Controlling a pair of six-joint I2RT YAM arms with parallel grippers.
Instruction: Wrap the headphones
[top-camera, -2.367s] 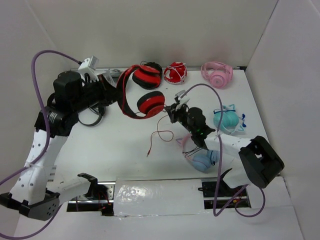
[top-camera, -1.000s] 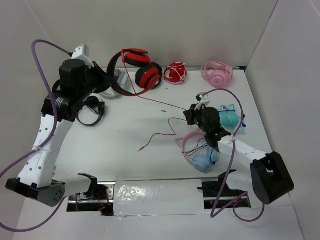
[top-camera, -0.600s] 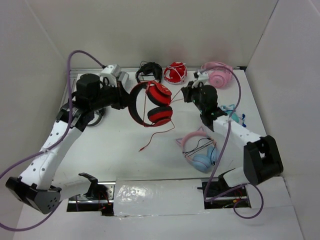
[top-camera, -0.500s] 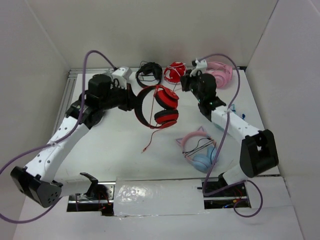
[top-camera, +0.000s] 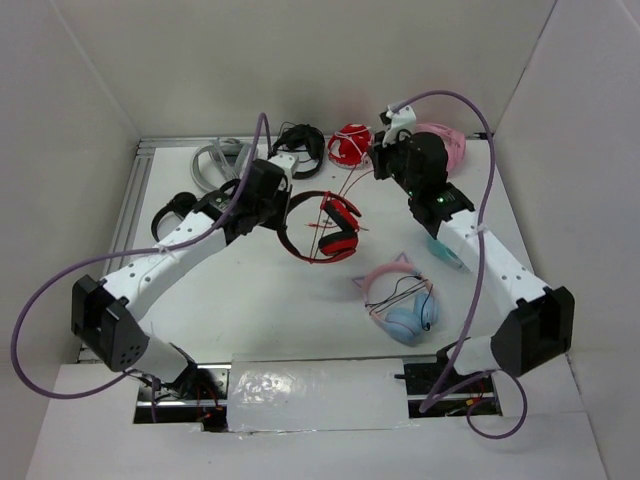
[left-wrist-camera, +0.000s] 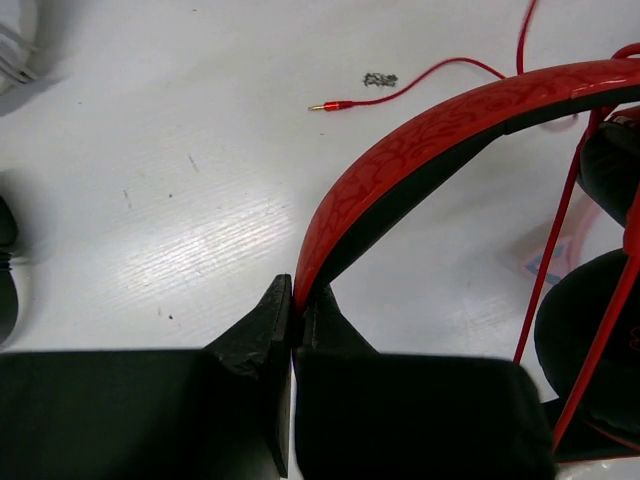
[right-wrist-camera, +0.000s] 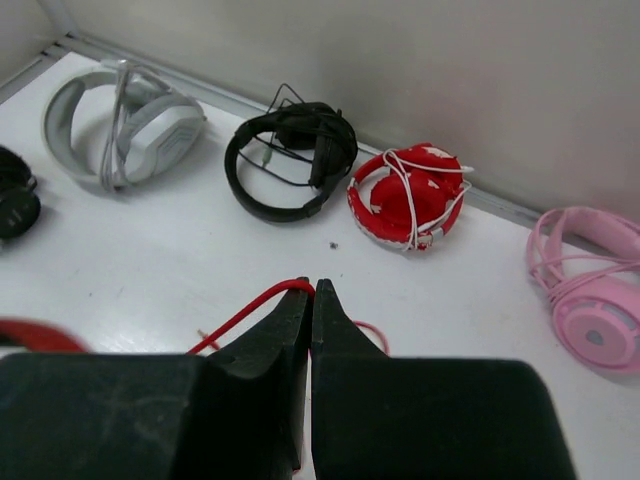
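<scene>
The headphones (top-camera: 335, 226), red with a black-and-red headband, hang above the middle of the table. My left gripper (top-camera: 287, 203) is shut on the headband (left-wrist-camera: 440, 125), pinching its edge between the jaws (left-wrist-camera: 295, 290). The earcups (left-wrist-camera: 595, 310) sit at the right edge of the left wrist view with strands of cable across them. The thin red cable (right-wrist-camera: 245, 312) runs up to my right gripper (top-camera: 380, 163), which is shut on it (right-wrist-camera: 312, 287) near the back of the table. The cable's plug (left-wrist-camera: 330, 106) lies on the table.
Along the back wall lie grey-white headphones (right-wrist-camera: 125, 118), an all-black pair (right-wrist-camera: 290, 160), a compact red pair wound with white cord (right-wrist-camera: 410, 195) and a pink pair (right-wrist-camera: 590, 300). Pink-and-blue cat-ear headphones (top-camera: 400, 300) lie front right, a black pair (top-camera: 172, 208) at left.
My left arm has lowered the headphones near the table's middle and stretched out lower. My right gripper carried the cable from the middle to the back.
</scene>
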